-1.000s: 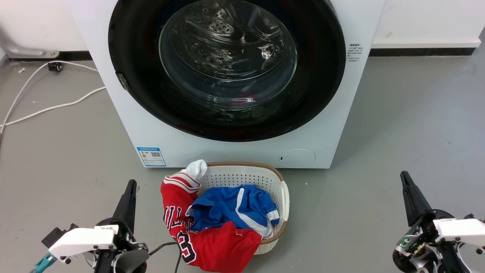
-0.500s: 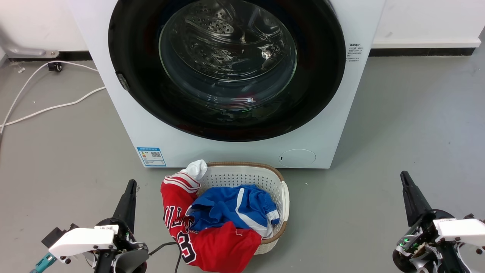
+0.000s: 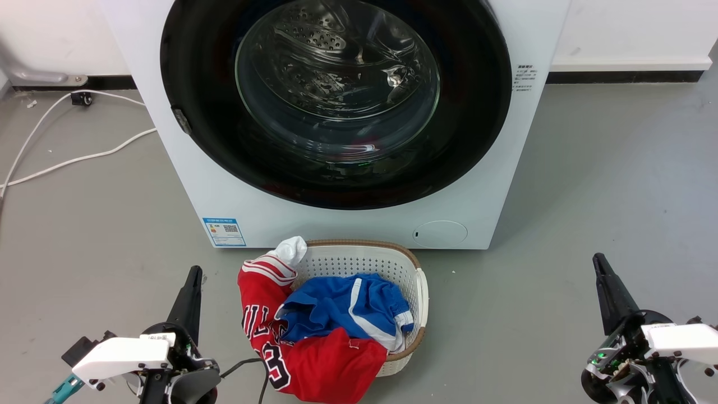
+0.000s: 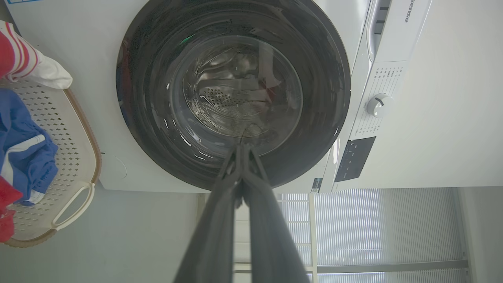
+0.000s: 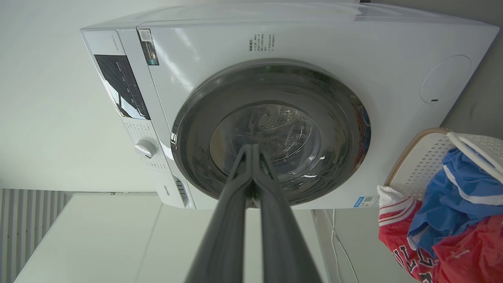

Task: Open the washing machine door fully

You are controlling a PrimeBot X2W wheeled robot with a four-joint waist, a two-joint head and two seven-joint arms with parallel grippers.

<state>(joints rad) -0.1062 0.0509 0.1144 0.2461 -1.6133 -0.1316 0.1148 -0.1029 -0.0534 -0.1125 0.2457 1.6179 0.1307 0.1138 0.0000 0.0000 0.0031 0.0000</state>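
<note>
The white washing machine (image 3: 493,185) stands straight ahead, its blue label low on the front. Its washing machine door (image 3: 477,129), a glossy black disc with a clear glass bowl, lies flat against the front, closed. The same door (image 4: 334,78) fills the left wrist view and shows again as the door (image 5: 349,129) in the right wrist view. My left gripper (image 3: 194,273) hovers low at the lower left, shut and empty, well short of the machine. My right gripper (image 3: 598,261) sits at the lower right, also shut and empty. Both point toward the machine.
A white laundry basket (image 3: 412,275) holding red and blue clothes sits on the floor between the grippers, right in front of the machine. White cables (image 3: 73,160) trail over the grey floor at the left. A white wall with a dark skirting runs behind.
</note>
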